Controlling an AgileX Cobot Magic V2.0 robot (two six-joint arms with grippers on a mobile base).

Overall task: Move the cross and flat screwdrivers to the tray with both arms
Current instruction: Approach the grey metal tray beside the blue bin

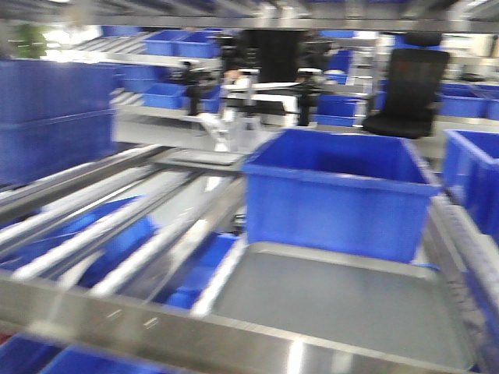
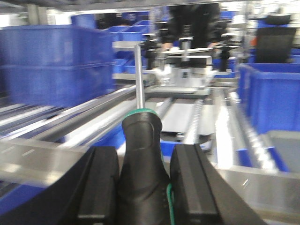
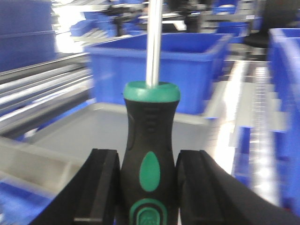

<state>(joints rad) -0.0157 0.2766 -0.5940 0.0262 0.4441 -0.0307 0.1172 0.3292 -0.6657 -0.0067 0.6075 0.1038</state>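
- The left screwdriver point(image 2: 142, 159) is off the bench and in the air. Its black handle with a green collar sits between the left fingers point(image 2: 103, 183), and its thin shaft points away from the wrist.
- The left fingers are closed nearly all the way onto that handle, one against each side, and they hold nothing else.
- The right screwdriver point(image 3: 151, 159) is likewise lifted. Its black-and-green handle is pinched between the right fingers point(image 3: 194, 183), with the shaft pointing straight ahead.
- I can't tell which one is cross and which flat, since neither tip shows.
- The tray point(image 1: 335, 308) lies at the near end of the rack point(image 1: 117, 226), and what I can see of its grey floor is bare. From the right wrist the tray point(image 3: 93, 126) lies just beyond the handle, so that arm looks the closer of the two.
- A blue bin point(image 1: 335, 187) stands right behind the tray.
- By my reckoning both pick-ups are done and the task is about halfway. Each tool must yet be carried over the tray, lowered and let go.
- All three views are smeared, so finer detail is lost.
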